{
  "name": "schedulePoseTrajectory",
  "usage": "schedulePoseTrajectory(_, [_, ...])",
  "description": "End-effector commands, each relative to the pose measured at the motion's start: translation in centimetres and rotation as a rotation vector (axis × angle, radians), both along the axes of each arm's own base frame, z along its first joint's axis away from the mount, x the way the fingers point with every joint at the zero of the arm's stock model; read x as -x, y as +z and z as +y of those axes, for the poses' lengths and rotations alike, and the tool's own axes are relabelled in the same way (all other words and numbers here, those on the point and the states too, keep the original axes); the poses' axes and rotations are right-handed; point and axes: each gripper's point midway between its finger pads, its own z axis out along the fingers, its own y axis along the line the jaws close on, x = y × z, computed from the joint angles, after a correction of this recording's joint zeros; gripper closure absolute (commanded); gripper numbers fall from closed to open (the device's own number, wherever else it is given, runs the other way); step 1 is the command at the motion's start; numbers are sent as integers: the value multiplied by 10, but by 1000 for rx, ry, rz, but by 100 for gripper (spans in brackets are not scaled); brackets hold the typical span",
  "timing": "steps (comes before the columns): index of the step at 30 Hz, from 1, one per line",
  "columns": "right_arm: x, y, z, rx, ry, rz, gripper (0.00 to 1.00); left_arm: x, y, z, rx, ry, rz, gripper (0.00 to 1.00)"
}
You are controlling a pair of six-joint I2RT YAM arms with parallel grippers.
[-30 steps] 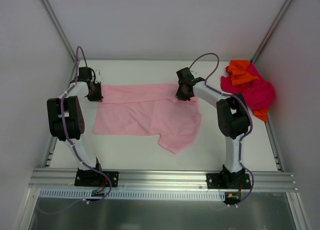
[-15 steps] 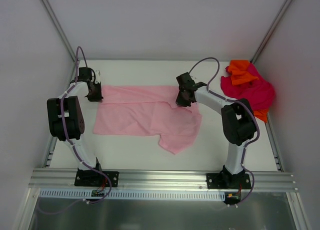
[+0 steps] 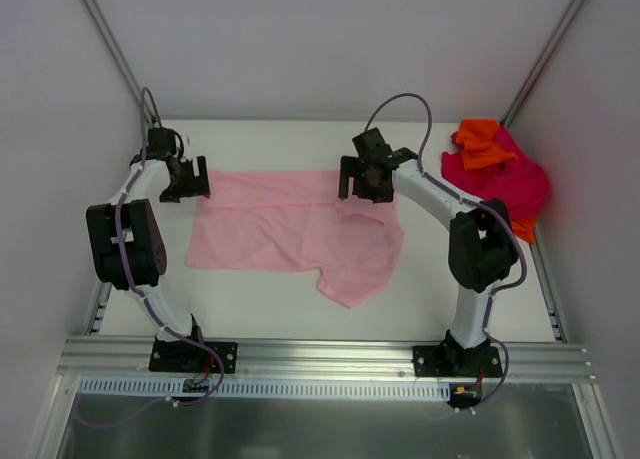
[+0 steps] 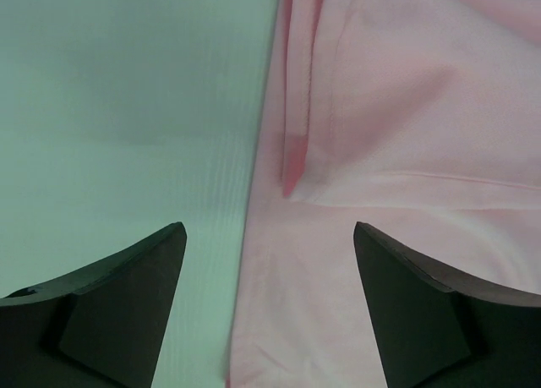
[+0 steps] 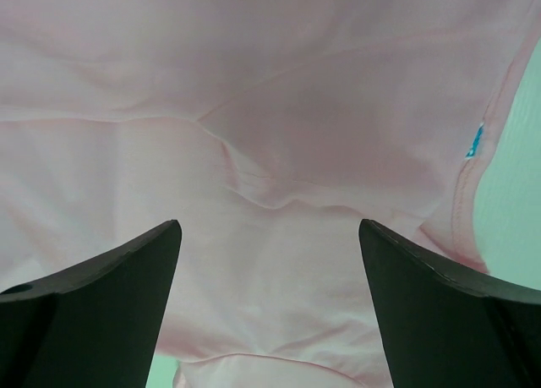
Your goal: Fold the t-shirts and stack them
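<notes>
1. Table (image 3: 300, 144): white top, walled on three sides, with an aluminium rail (image 3: 320, 354) along the near edge.
2. Left gripper (image 3: 195, 182): at the far left corner of the pink t-shirt. Its jaws are parted and hold nothing. In the wrist view one of the fingers (image 4: 127, 312) is over bare table and the other over cloth, straddling the shirt's left edge. Contact with the cloth cannot be told.
3. Pink t-shirt (image 3: 290, 224): spread flat mid-table, between the two arms. Its far strip is folded over as a band, and one sleeve points near-right. A small blue label (image 5: 475, 141) shows by the collar.
4. Right gripper (image 3: 362, 187): over the shirt's far right corner. Its jaws are wide apart and empty, with wrinkled pink cloth beneath. Its forearm runs between the pink shirt and the heap.
5. Magenta-red t-shirt (image 3: 515, 187): crumpled at the table's far right edge, apart from the pink shirt.
6. Orange t-shirt (image 3: 480, 144): bunched on the far side of the same heap, touching the magenta-red one.
</notes>
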Motion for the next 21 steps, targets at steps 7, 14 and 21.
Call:
schedulePoseTrajectory(7, [-33,59,-49,-18,24,-100,9,-67,93,-8,117,80,-287,18])
schedulePoseTrajectory(14, [-47,23,-71,26,-10,-54,13,-84,45,-32,193,83,-171,36])
schedulePoseTrajectory(21, [-49,9,-67,13,-10,-28,13,-61,12,-40,131,81,-62,44])
